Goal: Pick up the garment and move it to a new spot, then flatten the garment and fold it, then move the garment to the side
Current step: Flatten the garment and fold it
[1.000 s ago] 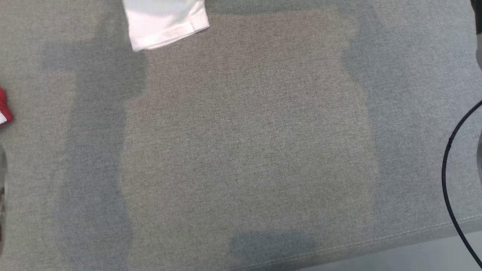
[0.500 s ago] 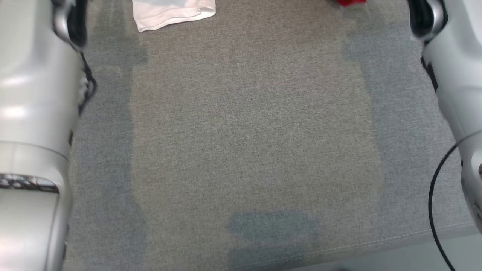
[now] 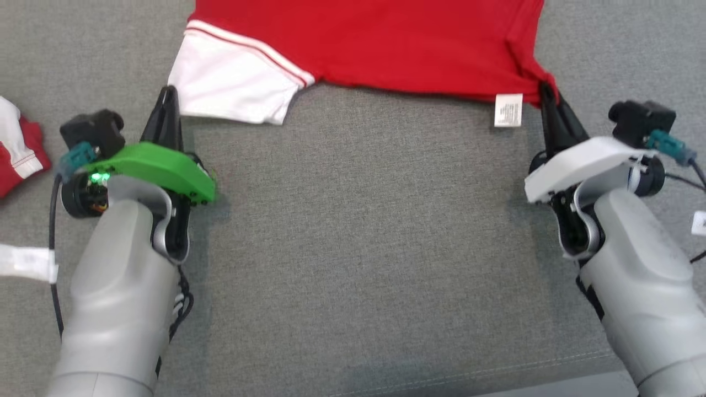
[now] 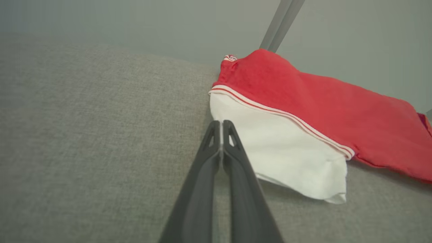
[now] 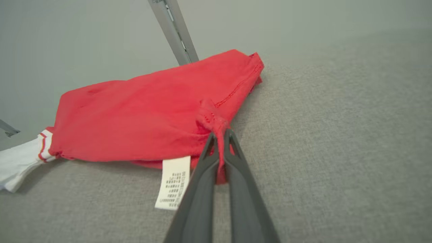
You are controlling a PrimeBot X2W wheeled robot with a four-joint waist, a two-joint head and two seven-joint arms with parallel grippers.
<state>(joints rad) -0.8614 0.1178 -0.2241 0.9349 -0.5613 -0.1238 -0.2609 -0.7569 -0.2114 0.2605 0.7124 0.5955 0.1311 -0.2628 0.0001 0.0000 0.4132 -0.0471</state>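
Since half a second ago the head view has shifted: then a white cloth corner showed at 11 o'clock and a bit of red at 1 o'clock, between two pale forearms, whereas both grippers now stand in view below a red T-shirt (image 3: 386, 44).

The red T-shirt lies flat on the grey upholstered surface (image 3: 358, 231), spanning the head view from 11 to 1 o'clock. Its white sleeve (image 3: 231, 91), edged with thin red stripes, points toward 10 o'clock. A white care label (image 3: 508, 110) hangs from the hem toward 1 o'clock.

The left gripper (image 3: 167, 96), under a green wrist cover (image 3: 154, 168), sits at 9 o'clock. Its fingers are pressed together, tips against the outer edge of the white sleeve (image 4: 280, 158). Whether any cloth is caught between them cannot be told in the left wrist view (image 4: 221, 123).

The right gripper (image 3: 546, 94), under a white wrist cover (image 3: 579, 160), sits at 3 o'clock. In the right wrist view (image 5: 220, 135) it pinches a bunched corner of the red hem, just beside the care label (image 5: 173, 182).

A second red-and-white cloth (image 3: 16, 149) lies at the 9 o'clock edge of the head view, well apart from the T-shirt. A grey metal bar (image 5: 173, 30) rises behind the surface at 12 o'clock in the right wrist view.
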